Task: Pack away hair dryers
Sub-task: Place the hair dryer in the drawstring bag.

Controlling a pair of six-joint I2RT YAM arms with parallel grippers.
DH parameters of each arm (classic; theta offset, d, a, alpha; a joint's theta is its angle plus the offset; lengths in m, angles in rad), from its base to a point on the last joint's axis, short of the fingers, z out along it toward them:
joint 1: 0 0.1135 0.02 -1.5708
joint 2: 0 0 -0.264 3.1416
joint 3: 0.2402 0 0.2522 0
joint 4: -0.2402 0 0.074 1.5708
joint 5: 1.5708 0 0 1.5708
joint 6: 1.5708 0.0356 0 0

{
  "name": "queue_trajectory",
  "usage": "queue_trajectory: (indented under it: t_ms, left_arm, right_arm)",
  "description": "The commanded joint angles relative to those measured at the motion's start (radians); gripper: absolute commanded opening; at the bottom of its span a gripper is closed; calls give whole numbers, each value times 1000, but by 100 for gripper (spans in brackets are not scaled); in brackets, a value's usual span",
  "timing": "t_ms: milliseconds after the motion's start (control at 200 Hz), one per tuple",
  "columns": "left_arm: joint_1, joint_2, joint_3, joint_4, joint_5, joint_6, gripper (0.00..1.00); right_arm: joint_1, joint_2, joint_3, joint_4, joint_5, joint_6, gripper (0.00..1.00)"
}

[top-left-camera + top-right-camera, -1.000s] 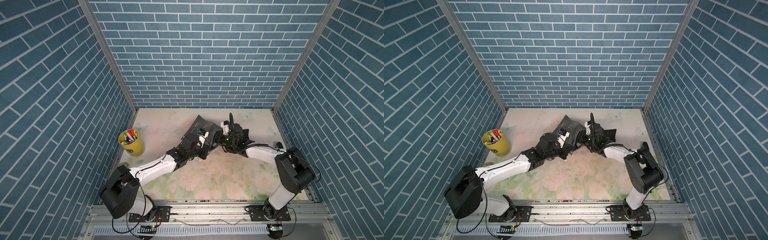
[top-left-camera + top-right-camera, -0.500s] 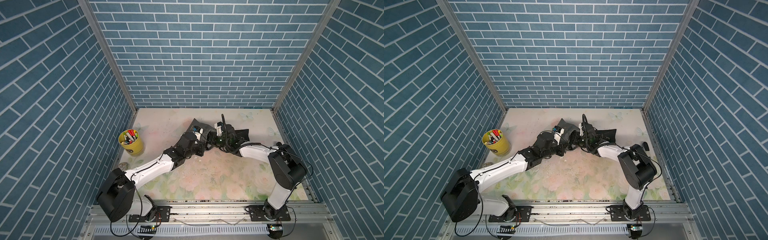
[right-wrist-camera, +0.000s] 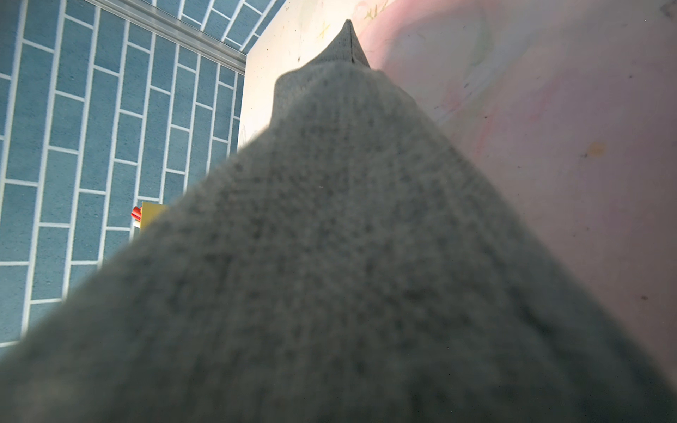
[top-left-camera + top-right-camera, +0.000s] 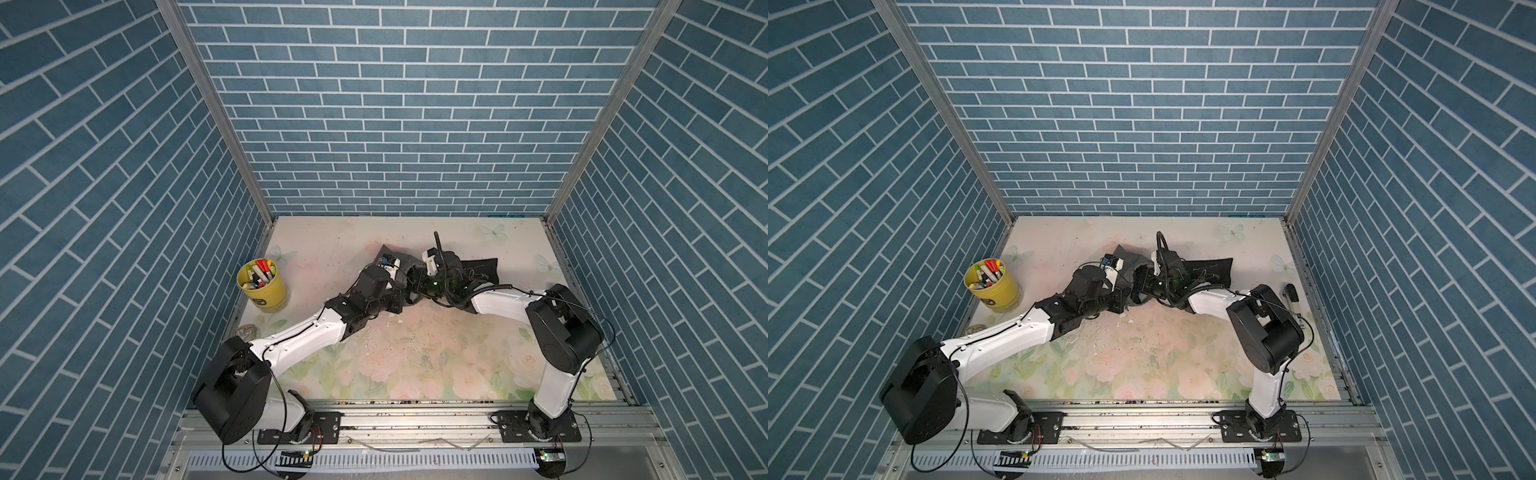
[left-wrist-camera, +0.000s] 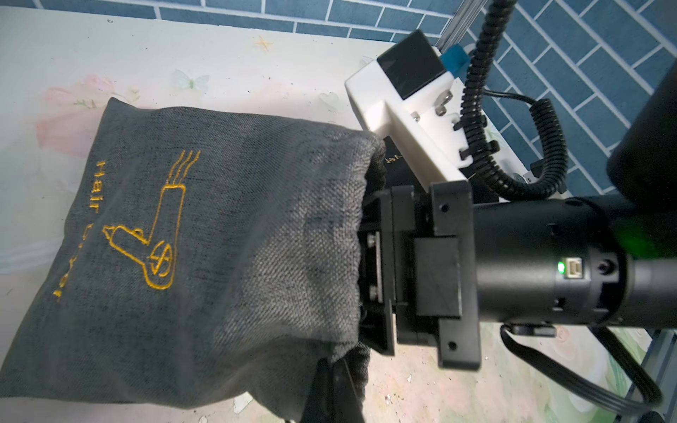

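No hair dryers show in any view. A grey drawstring pouch [image 5: 205, 234] with a gold "Hair Dryer" print is held up over the floral mat at the back centre, seen in both top views [image 4: 392, 254] [image 4: 1126, 252]. My left gripper [image 5: 335, 370] is shut on the rim of its mouth. My right gripper reaches into that mouth: its black body [image 5: 436, 274] shows outside, and the fingers are hidden inside. The right wrist view is filled with grey cloth [image 3: 348, 256].
A black pouch [image 4: 478, 266] [image 4: 1210, 268] lies under the right wrist. A yellow cup of markers [image 4: 262, 286] [image 4: 992, 286] stands at the left edge. A small grey object [image 4: 247, 331] lies near it. White crumbs dot the mat.
The right gripper has pushed leftward, deeper into the grey pouch. The left arm has moved to the left, and the pouch has come lower toward the mat.
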Motion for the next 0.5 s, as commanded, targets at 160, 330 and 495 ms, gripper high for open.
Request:
queue_trajectory:
  t_ms: [160,330,495]
  left_arm:
    - [17,9,-3,-13,-17,0,0]
    - [18,3,-1,-23,-15,9,0]
    - [20,1,-2,-27,-18,11,0]
  right_arm:
    - [7,15,24,-36,-19,-52,1]
    - [7,12,29,-56,-17,-44,10]
    - [6,2,33,-103,-11,-42,21]
